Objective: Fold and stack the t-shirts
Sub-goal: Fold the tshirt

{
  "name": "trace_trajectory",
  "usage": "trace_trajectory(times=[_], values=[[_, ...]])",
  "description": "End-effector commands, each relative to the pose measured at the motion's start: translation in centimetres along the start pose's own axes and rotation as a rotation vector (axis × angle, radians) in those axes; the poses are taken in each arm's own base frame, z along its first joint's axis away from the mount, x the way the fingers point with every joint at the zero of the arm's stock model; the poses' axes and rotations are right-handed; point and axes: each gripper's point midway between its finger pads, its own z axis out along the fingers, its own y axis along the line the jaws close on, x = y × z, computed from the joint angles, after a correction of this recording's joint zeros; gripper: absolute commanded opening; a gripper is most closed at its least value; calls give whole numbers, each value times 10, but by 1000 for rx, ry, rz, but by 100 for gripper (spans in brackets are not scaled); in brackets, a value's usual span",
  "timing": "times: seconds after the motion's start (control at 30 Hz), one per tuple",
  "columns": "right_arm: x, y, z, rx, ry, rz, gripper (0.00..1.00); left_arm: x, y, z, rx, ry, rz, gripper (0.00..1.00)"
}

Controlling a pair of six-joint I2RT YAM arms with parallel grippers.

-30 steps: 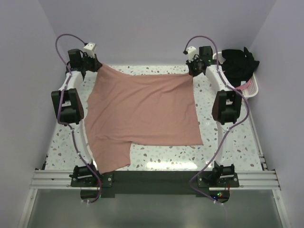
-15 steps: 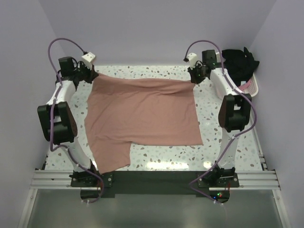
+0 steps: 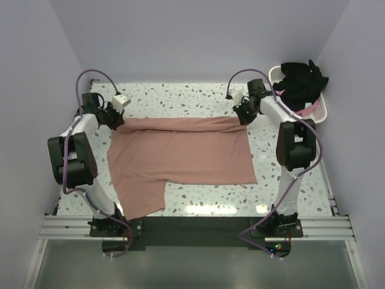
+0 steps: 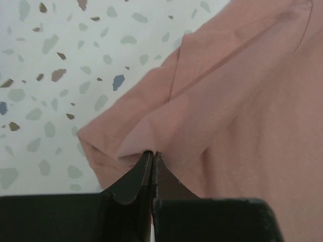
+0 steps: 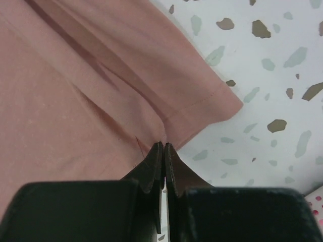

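The dusty salmon-pink t-shirt (image 3: pixel 180 156) lies spread on the speckled table, one sleeve hanging toward the front left. My left gripper (image 3: pixel 114 118) is shut on its far left corner; in the left wrist view the jaw tips (image 4: pixel 152 154) pinch a fold of the cloth (image 4: pixel 242 101). My right gripper (image 3: pixel 242 114) is shut on the far right corner; in the right wrist view the tips (image 5: pixel 164 146) pinch the cloth (image 5: pixel 75 101) beside the hem. The far edge is doubled over in a narrow band. The black t-shirt (image 3: pixel 301 81) is heaped in the basket, with a strip of brighter pink cloth (image 3: pixel 309 110) under it.
The white lattice basket (image 3: pixel 320 108) stands at the far right corner of the table (image 3: pixel 180 93). Side walls stand close to both arms. The metal rail with both arm bases (image 3: pixel 192 226) runs along the near edge.
Both grippers have come down and toward the near side with the shirt's far edge. The raised far part of the shirt now lies low, folded along the table.
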Motion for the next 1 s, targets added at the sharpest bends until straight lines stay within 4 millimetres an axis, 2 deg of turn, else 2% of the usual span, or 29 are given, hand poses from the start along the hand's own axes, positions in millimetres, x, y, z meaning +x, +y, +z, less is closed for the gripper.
trace_trajectory(times=[0.0,0.17,0.47,0.57,0.63,0.67,0.73,0.77,0.83,0.87,0.93,0.97], values=[[3,5,13,18,40,-50,0,33,-2,14,18,99,-1,0],[9,9,20,15,81,-61,0,46,-2,20,32,138,6,0],[0,4,3,11,94,-104,0,34,0,9,67,138,90,0],[3,8,-5,-13,116,-153,0,31,-6,1,113,145,148,7],[9,18,-11,-54,140,-179,1,29,-10,-6,140,159,151,16],[11,21,-12,-70,149,-204,14,17,-6,-10,147,133,172,18],[16,30,-16,-98,172,-227,28,13,-13,-15,197,131,154,29],[17,32,-16,-107,177,-242,38,-3,-9,-17,205,94,167,38],[17,37,-19,-132,182,-242,40,-10,-9,-16,227,77,147,42],[17,38,-20,-139,185,-234,42,-22,-5,-15,215,61,125,45],[15,43,-21,-184,199,-211,45,-22,-8,-3,242,78,98,46],[15,46,-21,-204,209,-192,47,-28,-5,-1,235,78,80,48]])
